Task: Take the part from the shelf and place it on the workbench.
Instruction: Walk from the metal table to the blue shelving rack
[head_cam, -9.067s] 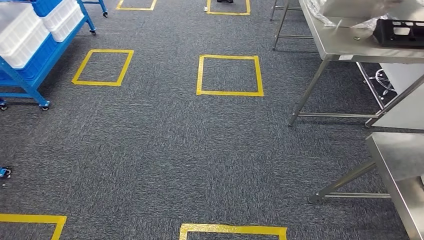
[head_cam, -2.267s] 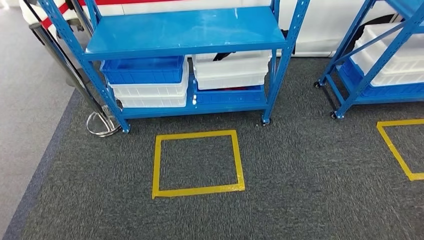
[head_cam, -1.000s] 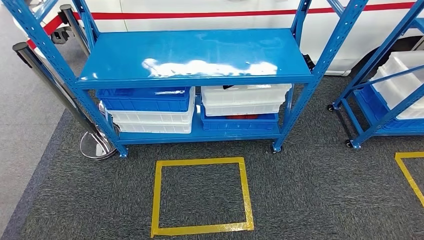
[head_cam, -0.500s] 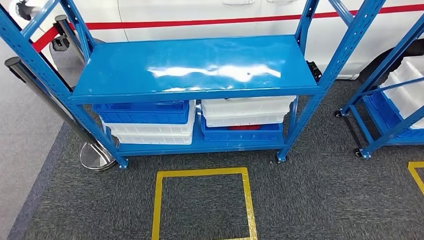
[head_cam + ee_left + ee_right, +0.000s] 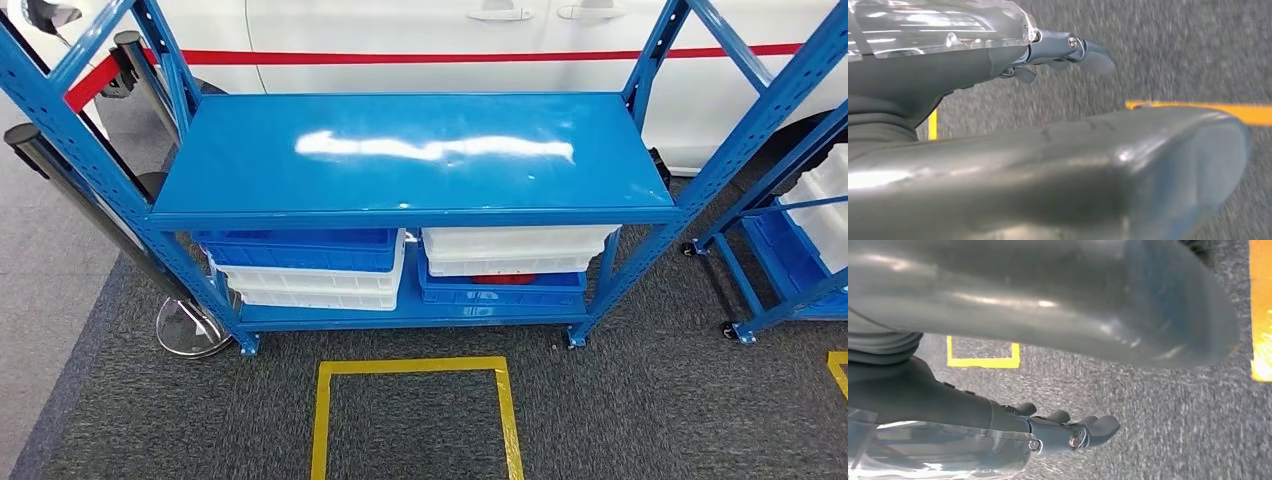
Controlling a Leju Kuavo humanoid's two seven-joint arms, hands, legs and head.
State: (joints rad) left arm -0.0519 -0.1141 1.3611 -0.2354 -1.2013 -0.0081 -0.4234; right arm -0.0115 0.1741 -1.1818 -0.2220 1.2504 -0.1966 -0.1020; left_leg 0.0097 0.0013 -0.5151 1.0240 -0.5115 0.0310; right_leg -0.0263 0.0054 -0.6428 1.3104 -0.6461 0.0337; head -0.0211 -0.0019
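We stand in front of the blue shelf (image 5: 415, 160), whose upper deck is bare and glossy, with a white vehicle behind a red barrier belt right behind it. The part we are meant to fetch is not something we can pick out with certainty; our best guess is that it lies in one of the bins on the lower deck, where a blue bin (image 5: 295, 250) sits on stacked white bins (image 5: 315, 285) on one side, and a white bin (image 5: 515, 250) sits on another blue bin (image 5: 500, 290) that shows something red inside, too hidden to identify. On the carpet just before the shelf is a yellow taped square (image 5: 415, 410), and a second blue rack (image 5: 790, 230) stands off to the side. In the wrist views both arms hang over the grey carpet: our left hand (image 5: 1068, 50) holds nothing, its fingers loosely curled and apart from the thumb, and our right hand (image 5: 1073, 432) is likewise empty with fingers gently bent, not pressed together. The step in hand seems to be the approach, so the task is barely begun. To do it well we should settle squarely at the taped square, then find the part before raising an arm. Since the upper deck overhangs the bins, the reach probably needs to go in low and flat between the decks, with fingers spread wide ahead of contact and the blue uprights kept well apart from the elbow.
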